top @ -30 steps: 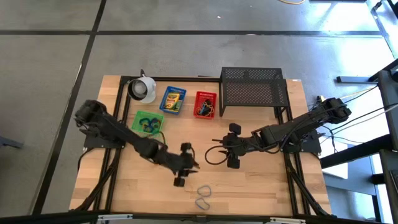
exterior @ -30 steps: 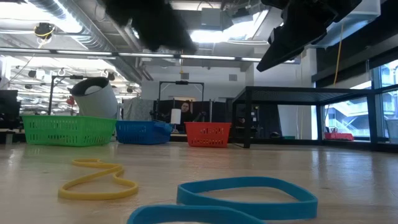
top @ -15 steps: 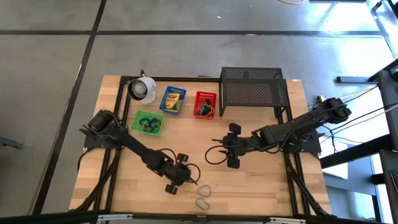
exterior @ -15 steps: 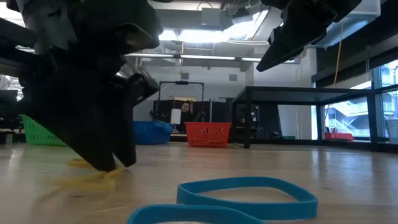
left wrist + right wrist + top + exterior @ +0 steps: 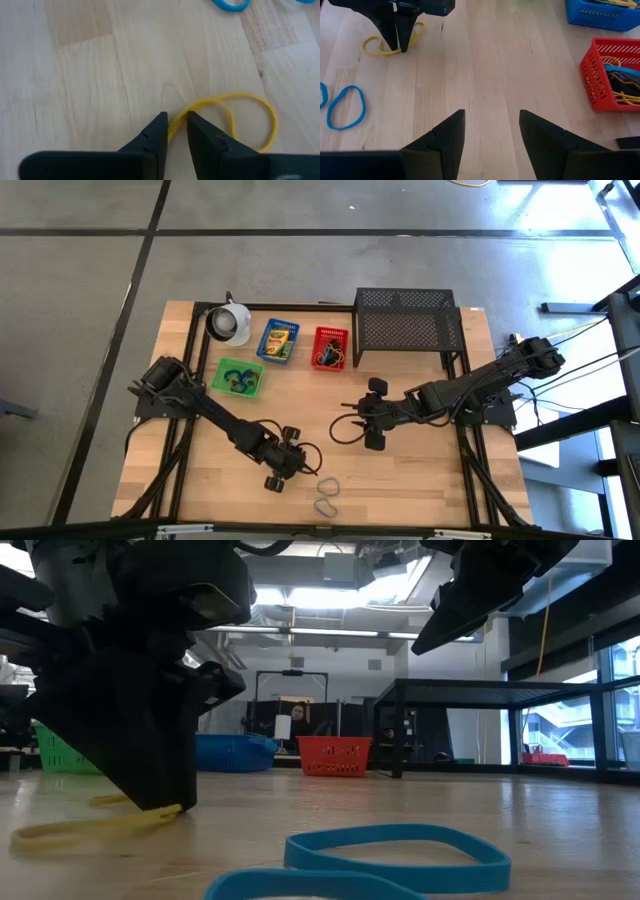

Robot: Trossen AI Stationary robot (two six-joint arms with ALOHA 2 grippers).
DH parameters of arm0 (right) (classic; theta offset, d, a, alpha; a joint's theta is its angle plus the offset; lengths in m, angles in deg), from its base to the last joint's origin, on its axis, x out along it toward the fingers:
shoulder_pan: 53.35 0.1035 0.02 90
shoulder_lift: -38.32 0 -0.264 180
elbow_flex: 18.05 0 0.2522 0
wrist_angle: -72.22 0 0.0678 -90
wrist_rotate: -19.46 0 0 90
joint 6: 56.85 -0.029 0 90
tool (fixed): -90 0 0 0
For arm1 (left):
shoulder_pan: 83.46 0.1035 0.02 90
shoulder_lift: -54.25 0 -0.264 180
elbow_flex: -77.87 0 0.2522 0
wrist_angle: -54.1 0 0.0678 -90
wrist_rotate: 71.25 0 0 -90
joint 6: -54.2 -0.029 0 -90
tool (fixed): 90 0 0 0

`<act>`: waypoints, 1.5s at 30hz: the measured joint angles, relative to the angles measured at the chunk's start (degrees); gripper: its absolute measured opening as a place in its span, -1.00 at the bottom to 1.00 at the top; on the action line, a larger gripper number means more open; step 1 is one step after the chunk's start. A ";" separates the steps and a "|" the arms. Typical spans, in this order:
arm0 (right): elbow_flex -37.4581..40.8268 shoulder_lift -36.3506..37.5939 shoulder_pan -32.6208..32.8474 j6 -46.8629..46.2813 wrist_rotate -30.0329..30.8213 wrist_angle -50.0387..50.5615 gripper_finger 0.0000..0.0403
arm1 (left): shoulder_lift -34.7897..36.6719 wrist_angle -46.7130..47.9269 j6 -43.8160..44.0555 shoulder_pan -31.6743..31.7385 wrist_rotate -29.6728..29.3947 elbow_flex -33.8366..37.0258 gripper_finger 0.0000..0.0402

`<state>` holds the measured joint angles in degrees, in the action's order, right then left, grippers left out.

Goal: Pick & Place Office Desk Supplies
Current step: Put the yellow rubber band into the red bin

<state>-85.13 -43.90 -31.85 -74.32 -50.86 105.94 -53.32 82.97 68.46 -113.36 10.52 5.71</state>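
A yellow rubber band (image 5: 250,102) lies on the wooden table near its near edge, also seen low on the boards in the low view (image 5: 85,827). My left gripper (image 5: 177,125) stands on it, pointing steeply down, shut on one strand; in the high view it is near the table's middle front (image 5: 298,464). Two blue rubber bands (image 5: 325,494) lie just nearer, untouched (image 5: 400,845). My right gripper (image 5: 492,130) hangs open above the table's middle (image 5: 362,418), holding nothing. My left gripper pinches one strand of the yellow band's loop (image 5: 181,116) between its two fingertips. The fingers come from above, slanting down, and lie across the strand. The band stays on the table; its round loop (image 5: 270,120) lies slack beside the fingers.
At the far side stand a green basket (image 5: 238,377), a blue basket (image 5: 278,340) with a crayon box, a red basket (image 5: 330,348) with bands, a white cup (image 5: 230,323) and a black mesh rack (image 5: 405,320). Bare boards lie between the arms.
My left gripper has come down onto the table toward the near edge, tipping steeper, and its fingers have closed on the yellow band. The band has gone from an open, bent loop to a shape pinched in at the fingers.
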 joint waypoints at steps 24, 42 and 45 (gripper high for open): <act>0.00 0.00 0.00 0.00 0.44 -0.26 -0.06 | 11.80 -5.30 -8.23 0.31 -42.00 0.50 -0.98; 0.00 0.00 -0.02 2.99 3.47 -4.15 -0.06 | 16.68 -27.39 -13.87 7.18 -58.23 0.36 -0.98; 0.00 0.00 -0.02 2.99 3.47 -4.14 -0.06 | 16.68 -27.08 -12.74 9.20 -57.19 0.36 -0.98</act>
<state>-85.13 -43.90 -31.88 -71.33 -47.38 101.81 -36.64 55.89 55.72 -104.16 -46.67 6.08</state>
